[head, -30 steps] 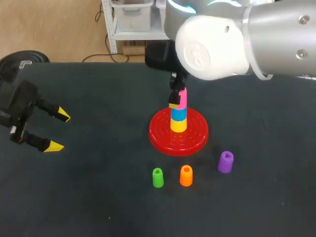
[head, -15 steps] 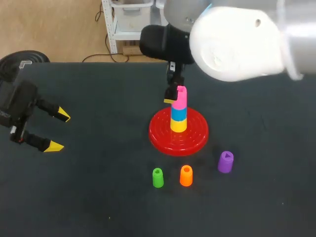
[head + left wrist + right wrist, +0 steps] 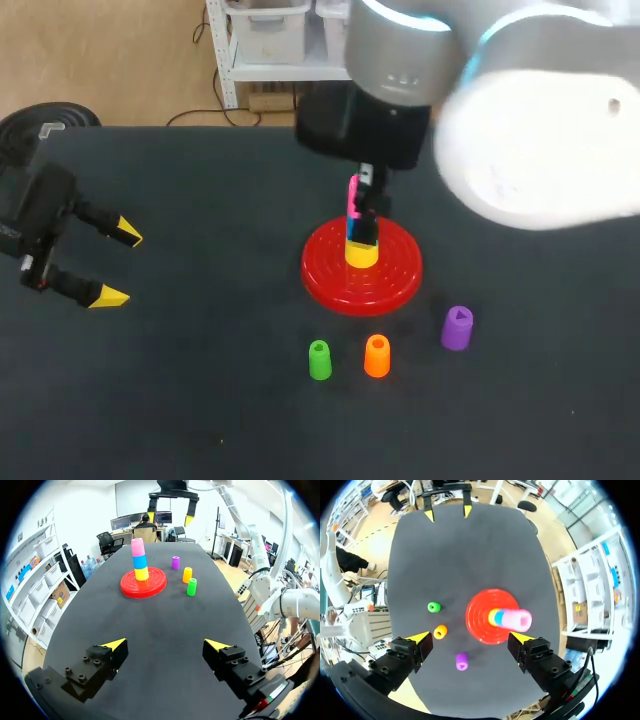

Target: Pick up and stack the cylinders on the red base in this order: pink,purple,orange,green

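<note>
1. The right end effector (image 3: 470, 637) has just let go of the pink cylinder (image 3: 138, 546). A second ago its fingers were at the cylinder's top; now they hang well above it, spread wide with nothing between them.
2. The pink cylinder stands by itself on a blue piece (image 3: 139, 561) and a yellow piece (image 3: 141, 573), at the middle of the red base (image 3: 157, 586). It looks upright from across the surface (image 3: 200, 400).
3. I'd call the pink step finished, with purple next. The purple cylinder (image 3: 456, 327) is on the surface just beside the base. The orange cylinder (image 3: 377, 355) and the green cylinder (image 3: 319, 360) stand near it, untouched.
4. The right arm comes in from the right with its wrist pointing straight down over the base. The stack lies under it, closer to one finger than the other.
5. The left end effector (image 3: 118, 265) is well apart at the left, fingers spread and empty, pointing toward the base.
</note>
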`<action>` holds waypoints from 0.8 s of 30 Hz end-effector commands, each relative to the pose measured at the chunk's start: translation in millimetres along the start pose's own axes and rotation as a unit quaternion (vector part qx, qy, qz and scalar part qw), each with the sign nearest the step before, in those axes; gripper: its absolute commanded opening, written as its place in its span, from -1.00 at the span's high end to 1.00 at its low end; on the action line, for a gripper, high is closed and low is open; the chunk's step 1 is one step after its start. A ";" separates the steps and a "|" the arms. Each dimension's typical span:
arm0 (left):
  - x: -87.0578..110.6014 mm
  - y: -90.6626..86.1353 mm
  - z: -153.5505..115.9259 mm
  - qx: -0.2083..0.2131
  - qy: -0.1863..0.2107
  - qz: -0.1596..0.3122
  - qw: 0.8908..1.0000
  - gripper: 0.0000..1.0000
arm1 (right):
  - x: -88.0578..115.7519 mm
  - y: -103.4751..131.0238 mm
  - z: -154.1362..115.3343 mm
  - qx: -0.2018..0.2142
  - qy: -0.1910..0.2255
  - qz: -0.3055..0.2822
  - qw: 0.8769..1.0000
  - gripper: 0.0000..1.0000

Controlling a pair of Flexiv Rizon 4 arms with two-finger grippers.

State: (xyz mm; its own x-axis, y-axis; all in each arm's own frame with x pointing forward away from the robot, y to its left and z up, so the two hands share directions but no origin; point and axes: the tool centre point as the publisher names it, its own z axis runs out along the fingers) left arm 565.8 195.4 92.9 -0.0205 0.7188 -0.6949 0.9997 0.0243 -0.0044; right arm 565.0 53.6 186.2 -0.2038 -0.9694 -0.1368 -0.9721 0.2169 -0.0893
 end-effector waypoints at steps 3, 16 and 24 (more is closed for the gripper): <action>1.3 0.2 0.3 0.000 -0.001 0.001 1.000 -1.00 | 38.2 7.4 6.6 0.018 -0.020 0.031 0.999 -1.00; 1.3 0.2 0.3 0.000 -0.001 0.001 1.000 -1.00 | 87.0 13.0 47.5 -0.030 0.001 0.084 0.996 -1.00; 1.3 0.2 0.3 0.000 -0.001 0.001 1.000 -1.00 | 113.1 15.9 75.3 -0.055 0.015 0.111 0.992 -1.00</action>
State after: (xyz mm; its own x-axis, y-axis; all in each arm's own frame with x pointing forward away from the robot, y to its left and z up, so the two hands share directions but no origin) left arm 565.8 195.4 92.9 -0.0205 0.7188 -0.6949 0.9997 0.0243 -0.0044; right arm 533.1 -38.7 102.5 -0.4158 -0.9039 -0.1002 -0.9094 0.4137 0.0424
